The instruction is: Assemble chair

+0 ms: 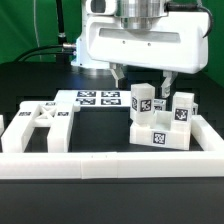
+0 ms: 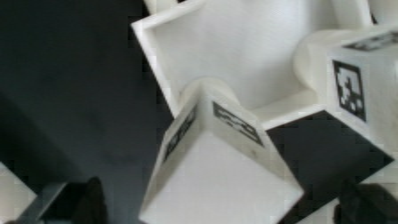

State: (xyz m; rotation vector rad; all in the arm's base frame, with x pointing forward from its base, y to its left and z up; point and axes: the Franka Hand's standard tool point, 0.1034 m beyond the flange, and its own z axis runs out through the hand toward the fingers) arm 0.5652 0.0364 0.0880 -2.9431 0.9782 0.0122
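Two fingers (image 1: 118, 73) spread wide over the chair pieces (image 1: 160, 125), marker board (image 1: 95, 98) beside them.

Items I log on my feed, apart from the build:

1. Worktop (image 1: 110, 205): black, matte, carrying everything below.
2. Marker board (image 1: 92, 98): thin, flat and white. It lies on the worktop toward the rear, with several black-and-white tags face up.
3. Border rail (image 1: 110, 160): long, low and white. It runs across the front, with an arm turning rearward at each end.
4. Cables (image 1: 35, 50): dark loops behind, at the exterior view's left.
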